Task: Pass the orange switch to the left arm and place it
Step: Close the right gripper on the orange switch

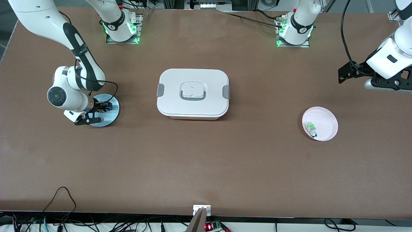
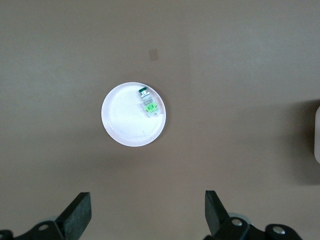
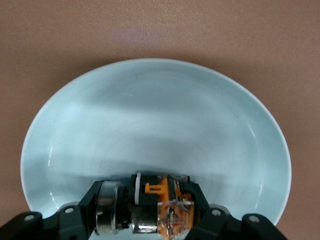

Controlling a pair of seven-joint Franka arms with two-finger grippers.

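Progress: early. Judging by the layout, pickup is underway; lift, carry round the box, handover and set-down are all left.

Nearest the front camera, toward the left arm's end of the bench: small round glossy pale-pink plate (image 1: 325,112). On it lies a clear-white plastic component with green parts (image 1: 311,128), not the task item. The plate sits well in from the bench edges, nothing touching it.

Next back, mid-bench: large white rounded-rectangular lidded plastic box (image 1: 193,111), smooth matte shell, grey side latches, recessed grey-edged handle in the lid. It sits squarely between the two plates, so a direct carry crosses it.

About level with the box, toward the right arm's end: round glazed light-blue plate (image 1: 112,116), shallow dished rim. Right claw (image 1: 102,108) is down on it, black fingers closed on the small block-shaped orange switch (image 3: 162,202): black body, orange moulding, clear faceted end, metal-looking barrel. Switch looks to be at plate level, not lifted as far as I can tell.

Farthest back, by the bench edge at the left arm's end: left claw (image 2: 146,215) waits up in the air, fingers spread wide, empty, wrist camera looking at the pink plate.

Brown bench (image 1: 206,167) is matte, uniform.
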